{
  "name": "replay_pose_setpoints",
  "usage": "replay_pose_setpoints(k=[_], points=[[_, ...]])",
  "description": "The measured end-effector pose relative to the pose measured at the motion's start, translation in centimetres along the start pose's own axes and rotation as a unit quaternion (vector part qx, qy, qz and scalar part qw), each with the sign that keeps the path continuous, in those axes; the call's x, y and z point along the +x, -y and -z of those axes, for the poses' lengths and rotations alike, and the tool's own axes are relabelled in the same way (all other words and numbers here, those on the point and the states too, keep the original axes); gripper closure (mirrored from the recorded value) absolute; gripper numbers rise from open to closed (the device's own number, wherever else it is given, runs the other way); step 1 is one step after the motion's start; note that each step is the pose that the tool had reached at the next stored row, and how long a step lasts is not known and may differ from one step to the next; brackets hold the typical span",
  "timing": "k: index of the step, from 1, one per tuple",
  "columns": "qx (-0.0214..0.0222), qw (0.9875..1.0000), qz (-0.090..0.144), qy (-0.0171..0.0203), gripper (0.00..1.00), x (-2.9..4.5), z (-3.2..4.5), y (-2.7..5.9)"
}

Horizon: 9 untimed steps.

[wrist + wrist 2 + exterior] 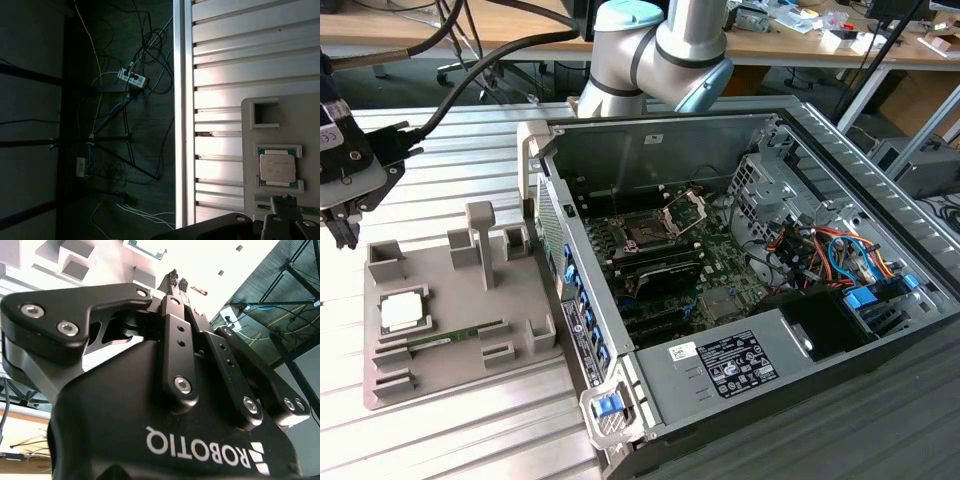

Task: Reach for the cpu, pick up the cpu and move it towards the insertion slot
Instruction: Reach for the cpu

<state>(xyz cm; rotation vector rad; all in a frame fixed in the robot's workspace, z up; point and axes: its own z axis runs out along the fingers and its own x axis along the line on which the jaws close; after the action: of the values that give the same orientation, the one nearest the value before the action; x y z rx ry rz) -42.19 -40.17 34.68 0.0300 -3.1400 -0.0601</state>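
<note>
One arm, one claw [342, 232], hanging at the exterior view's left edge, above the left edge of the grey tray [460, 375]. Fingertips [173, 276] pinched together on nothing in the second wrist view. Cpu [402, 312] lies flat in its tray recess, apart from the claw. Insertion slot [645, 232] is well off inside the open case [820, 200], bracket swung up. Risks, as judged: going down clenched would knock the chip's top; recess walls leave scant finger room, so an off-centre pinch could tilt or drop it; memory stick [450, 338] lies near, easily nudged
</note>
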Motion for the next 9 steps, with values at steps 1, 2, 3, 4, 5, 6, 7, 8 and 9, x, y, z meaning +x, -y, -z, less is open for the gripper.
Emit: replay_pose_setpoints(k=[1,2,3,4,5,6,7,8,9], points=[[0.0,1.0,0.0,0.0,0.9,0.02,-0.01,0.0],[0.0,1.0,0.0,0.0,0.9,0.07,-0.02,0.0],[0.0,1.0,0.0,0.0,0.9,0.1,-0.03,0.0],[0.0,1.0,0.0,0.0,0.9,0.13,-0.04,0.0],[0.0,1.0,0.0,0.0,0.9,0.16,-0.05,0.0],[0.0,1.0,0.0,0.0,0.9,0.18,-0.06,0.0],[0.0,1.0,0.0,0.0,0.9,0.23,-0.08,0.0],[0.0,1.0,0.0,0.0,0.9,0.29,-0.1,0.0],[0.0,1.0,0.0,0.0,0.9,0.34,-0.12,0.0]])
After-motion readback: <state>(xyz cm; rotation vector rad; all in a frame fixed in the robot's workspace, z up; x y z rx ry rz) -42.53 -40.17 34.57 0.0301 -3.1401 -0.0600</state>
